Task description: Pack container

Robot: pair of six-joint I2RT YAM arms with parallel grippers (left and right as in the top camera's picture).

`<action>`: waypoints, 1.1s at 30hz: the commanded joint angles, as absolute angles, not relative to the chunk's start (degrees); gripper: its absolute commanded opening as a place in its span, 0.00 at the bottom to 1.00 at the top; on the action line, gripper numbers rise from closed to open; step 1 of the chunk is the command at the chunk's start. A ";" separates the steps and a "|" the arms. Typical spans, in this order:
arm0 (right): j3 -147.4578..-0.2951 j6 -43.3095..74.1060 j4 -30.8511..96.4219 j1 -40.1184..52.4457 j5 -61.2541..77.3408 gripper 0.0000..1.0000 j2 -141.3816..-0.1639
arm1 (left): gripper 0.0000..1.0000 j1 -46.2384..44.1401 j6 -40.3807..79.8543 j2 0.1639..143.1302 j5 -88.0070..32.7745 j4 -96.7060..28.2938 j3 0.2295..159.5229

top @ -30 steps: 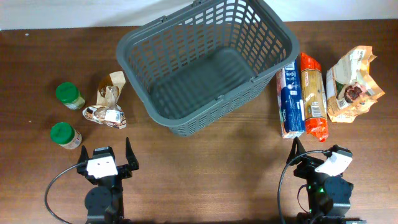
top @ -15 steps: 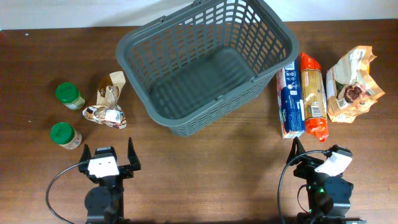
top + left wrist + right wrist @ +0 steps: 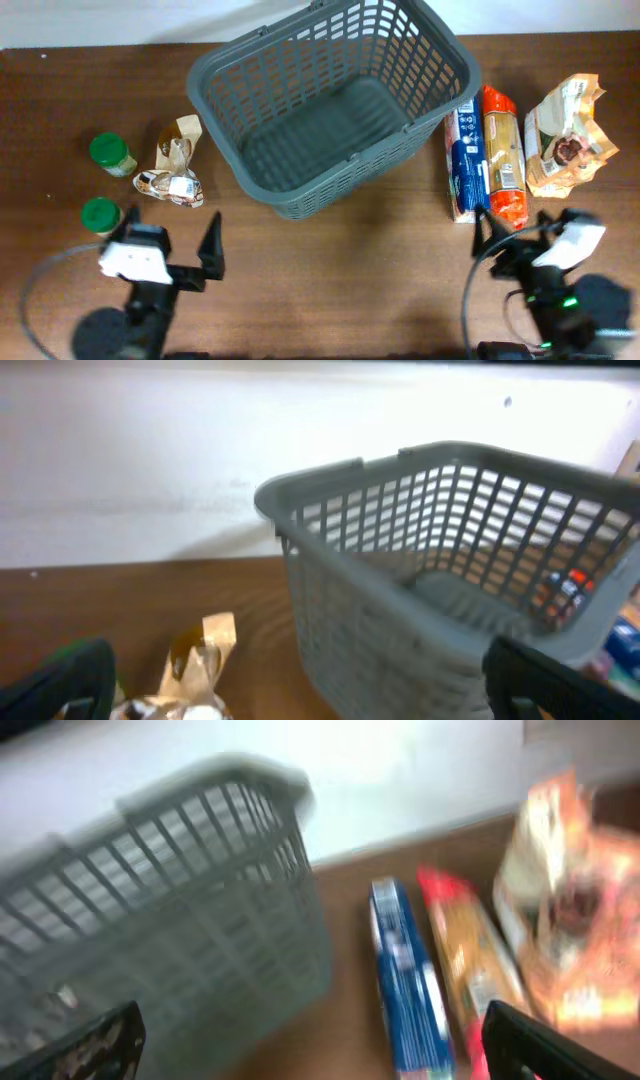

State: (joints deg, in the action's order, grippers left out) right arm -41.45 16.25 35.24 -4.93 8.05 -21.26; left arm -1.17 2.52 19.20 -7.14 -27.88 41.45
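Note:
The container is a large dark grey basket (image 3: 300, 205) with slotted sides, standing empty at the middle back of the table. It also shows in the left wrist view (image 3: 380, 620) and, blurred, in the right wrist view (image 3: 200, 920). My left gripper (image 3: 170, 238) is open and empty, near the front left, in front of a crumpled brown snack bag (image 3: 172, 165). My right gripper (image 3: 512, 232) is open and empty, near the front right, just in front of a blue box (image 3: 466, 165) and an orange packet (image 3: 504, 155).
Two green-lidded jars (image 3: 111, 153) (image 3: 102, 215) stand at the left. A brown and orange bag (image 3: 568, 135) lies at the far right. The blue box (image 3: 405, 990) lies close beside the basket's right wall. A white wall runs behind the table.
Both arms have lifted and look larger and blurred. Both grippers have shifted slightly toward the back. The groceries and the basket have not moved.

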 commanded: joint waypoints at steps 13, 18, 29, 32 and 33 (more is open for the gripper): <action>-101.38 9.89 71.99 -4.51 22.13 0.99 -65.49 | 0.99 -1.34 -0.71 63.18 -17.63 -66.48 102.39; -101.49 12.23 67.13 -4.45 29.91 0.58 -68.66 | 0.71 -1.63 -0.64 63.92 -29.15 -65.82 102.54; -105.89 17.04 63.96 2.17 22.90 0.04 -81.60 | 0.02 -27.07 -0.64 70.30 -13.10 -83.11 102.48; -105.89 17.02 62.04 5.45 21.74 0.04 -86.00 | 0.02 -35.77 -0.69 72.51 -9.91 -83.72 102.43; -105.89 17.04 61.30 6.20 21.41 0.04 -87.35 | 0.02 -38.17 -0.69 73.30 -9.52 -83.72 102.43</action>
